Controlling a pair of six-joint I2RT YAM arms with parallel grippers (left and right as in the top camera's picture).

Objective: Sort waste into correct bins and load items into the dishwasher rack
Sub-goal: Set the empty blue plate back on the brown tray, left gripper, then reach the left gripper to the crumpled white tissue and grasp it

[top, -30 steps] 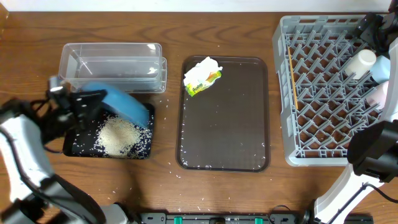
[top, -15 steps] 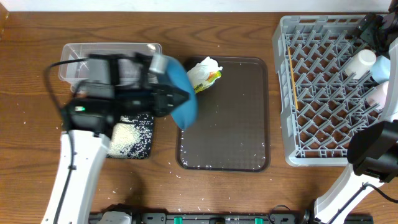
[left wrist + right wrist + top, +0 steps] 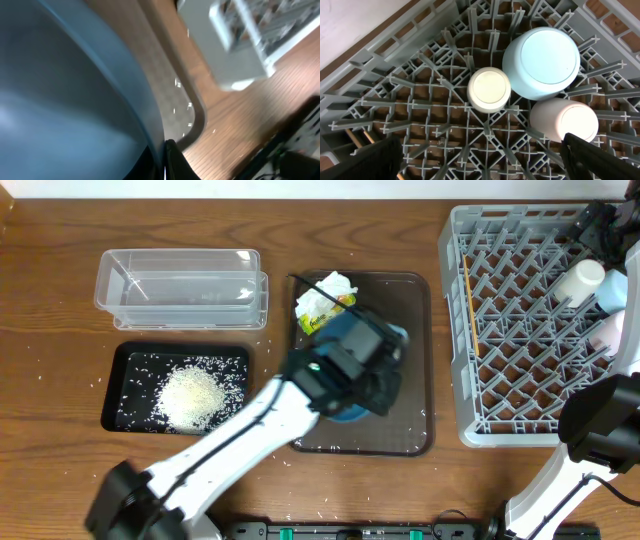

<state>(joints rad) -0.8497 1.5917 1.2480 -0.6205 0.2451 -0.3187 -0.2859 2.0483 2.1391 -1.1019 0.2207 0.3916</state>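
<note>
Carrying the wide dark blue bowl (image 3: 350, 413), the left gripper (image 3: 166, 157) is pressed together on its rim. In the wrist view the bowl wall fills the frame's left side and the rim edge runs right down into the fingertips, so the bowl hangs beside and below the pincer, tilted rather than flat.

Bowl and gripper sit above the brown tray (image 3: 400, 300), between the black tray (image 3: 120, 360) with its rice (image 3: 190, 395) and the dishwasher rack (image 3: 452, 380). The rack lies to the robot's right of the bowl, near but not under it.

Key relation: the move is a lowering of the bowl onto the brown tray below it. The grid cells nearest the rack's low left wall look free except for a chopstick (image 3: 470, 310) lying lengthwise along it.

The right gripper (image 3: 485, 160) is nearer the rack, with fingers spread wide and empty, hovering over the far right corner, where the pale blue bowl (image 3: 541, 62), white cup (image 3: 489, 89) and pink cup (image 3: 563, 122) stand upside down. The wrapper (image 3: 325, 300) lies on the brown tray's far left corner, just beside the arm.
</note>
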